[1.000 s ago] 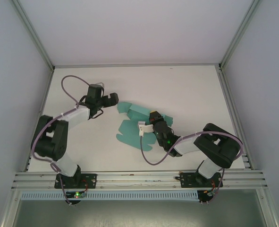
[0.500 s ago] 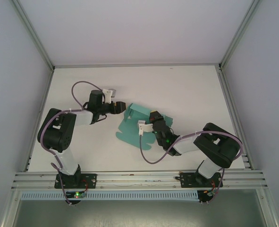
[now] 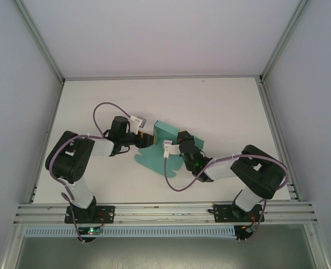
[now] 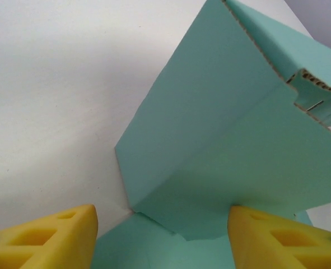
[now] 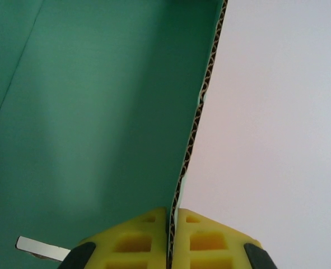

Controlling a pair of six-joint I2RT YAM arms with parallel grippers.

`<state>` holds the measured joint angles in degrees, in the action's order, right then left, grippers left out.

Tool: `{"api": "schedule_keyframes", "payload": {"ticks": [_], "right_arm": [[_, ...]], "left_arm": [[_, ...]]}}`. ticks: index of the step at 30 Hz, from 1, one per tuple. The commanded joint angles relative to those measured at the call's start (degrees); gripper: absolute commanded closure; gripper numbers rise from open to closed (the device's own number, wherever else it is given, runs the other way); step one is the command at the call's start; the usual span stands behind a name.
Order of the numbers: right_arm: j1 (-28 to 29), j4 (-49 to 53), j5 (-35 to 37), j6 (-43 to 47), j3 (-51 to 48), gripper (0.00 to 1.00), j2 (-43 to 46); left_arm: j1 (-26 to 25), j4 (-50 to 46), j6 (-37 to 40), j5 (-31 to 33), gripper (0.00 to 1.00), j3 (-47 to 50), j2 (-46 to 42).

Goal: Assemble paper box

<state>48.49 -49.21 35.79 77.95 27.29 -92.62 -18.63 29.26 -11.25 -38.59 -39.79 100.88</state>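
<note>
The paper box (image 3: 164, 130) is a teal-green corrugated card, part flat on the white table and part folded upright. In the top view my left gripper (image 3: 145, 140) is at its left side and my right gripper (image 3: 180, 138) at its right. In the left wrist view, the left gripper (image 4: 162, 238) is open. Its yellow fingertips (image 4: 59, 241) stand wide apart either side of the raised panel (image 4: 227, 140), the right one against the panel's lower edge. My right gripper (image 5: 172, 224) is shut on the thin edge of an upright teal wall (image 5: 98, 112).
The white table (image 3: 227, 106) has grey enclosure walls on three sides. An aluminium rail (image 3: 165, 210) runs along the near edge over both arm bases. A purple cable (image 3: 106, 106) loops above the left arm, and another hangs by the right arm.
My left arm has swung right to the box and its jaws have narrowed. The card's left end flap has folded up more upright. My right gripper has kept its hold.
</note>
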Motion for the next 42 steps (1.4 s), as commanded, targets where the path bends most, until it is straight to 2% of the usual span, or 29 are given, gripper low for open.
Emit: {"api": "schedule_keyframes", "payload": {"ticks": [1, 9, 12, 15, 18, 21, 22, 23, 25, 26, 27, 34, 38, 40, 42], "right_arm": [[-0.26, 11.06, -1.59, -0.88, -0.19, 1.00, -0.76], [-0.15, 20.64, -7.14, -5.94, 1.78, 1.00, 0.82], [-0.10, 22.42, -8.57, -7.35, 2.79, 1.00, 0.18], [-0.02, 24.82, -9.78, -8.96, 4.02, 1.00, -0.19], [-0.02, 26.51, -11.03, -10.77, 4.46, 1.00, -0.04], [-0.06, 28.41, -11.66, -12.35, 5.27, 1.00, -0.09], [0.00, 28.69, -11.65, -12.75, 5.39, 1.00, -0.27], [-0.04, 28.98, -11.70, -13.13, 5.57, 1.00, -0.44], [-0.12, 29.06, -11.84, -13.97, 5.58, 1.00, -0.63], [-0.10, 29.13, -12.32, -14.80, 5.61, 1.00, -0.48], [-0.27, 29.39, -13.02, -15.78, 5.75, 1.00, -0.11], [-1.03, 34.64, -15.98, -21.71, 7.26, 1.00, 2.29], [-1.55, 39.52, -18.61, -25.29, 8.68, 1.00, 4.18], [-1.63, 41.89, -18.92, -26.53, 9.38, 1.00, 4.50], [-1.56, 43.34, -19.47, -27.74, 9.78, 1.00, 4.69]], "left_arm": [[-1.31, 1.34, 5.35, -0.11, 0.34, -2.72, 1.74], [-1.36, -6.19, 11.69, -2.95, 0.31, -11.95, 5.29], [-1.33, -8.21, 12.77, -5.18, 0.37, -15.14, 7.84], [-1.49, -5.36, 11.28, -5.50, 0.39, -15.94, 9.43], [-1.92, -5.33, 10.12, -2.20, 0.48, -17.78, 10.40], [-2.48, -9.49, 8.64, -0.03, 0.62, -21.65, 11.88], [-2.88, -9.58, 8.38, 1.18, 0.66, -21.89, 11.73], [-3.21, -8.82, 8.29, 1.17, 0.67, -21.64, 11.62], [-4.23, -7.00, 7.74, 2.51, 0.77, -21.14, 11.24], [-4.89, -6.93, 7.50, 4.48, 0.84, -20.87, 10.74], [-5.86, -6.33, 6.58, 8.00, 1.00, -20.15, 9.91], [-11.18, -2.49, 2.66, 29.45, 1.00, -14.62, 5.18], [-14.15, -9.64, -4.15, 48.66, 1.00, -14.17, 2.53], [-15.51, -12.29, -6.20, 53.69, 1.00, -12.67, 0.73], [-17.05, -17.94, -11.62, 59.83, 1.00, -12.23, -0.97]]}}
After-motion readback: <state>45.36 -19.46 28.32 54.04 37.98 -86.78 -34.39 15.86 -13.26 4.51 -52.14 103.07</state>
